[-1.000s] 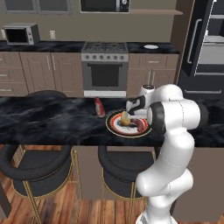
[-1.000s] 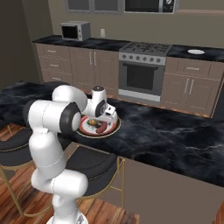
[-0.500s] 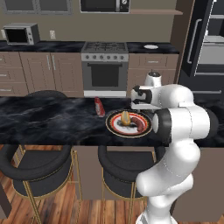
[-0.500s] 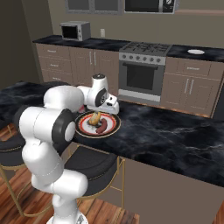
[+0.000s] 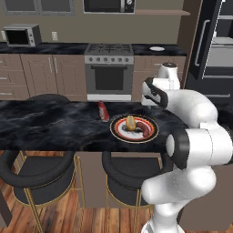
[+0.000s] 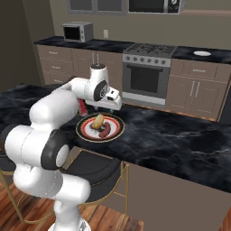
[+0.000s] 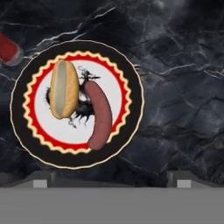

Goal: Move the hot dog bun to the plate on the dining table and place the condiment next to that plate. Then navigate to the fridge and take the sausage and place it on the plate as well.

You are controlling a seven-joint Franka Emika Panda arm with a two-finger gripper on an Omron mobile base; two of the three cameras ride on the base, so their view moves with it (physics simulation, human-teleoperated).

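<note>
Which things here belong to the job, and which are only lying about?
Job: hot dog bun, sausage, plate, condiment, dining table, fridge, open claw.

Lying about: microwave, stove, small white plate, bar stools.

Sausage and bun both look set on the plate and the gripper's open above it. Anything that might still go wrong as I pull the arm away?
Two things, both judgement calls. The slim reddish-brown sausage lies loose, close beside the golden-tan bun on the round red-rimmed plate; a low sweep of the open gripper might knock either off. The red squeeze bottle lies on its side on the black marbled table beside the plate, so a bump may roll it.
</note>
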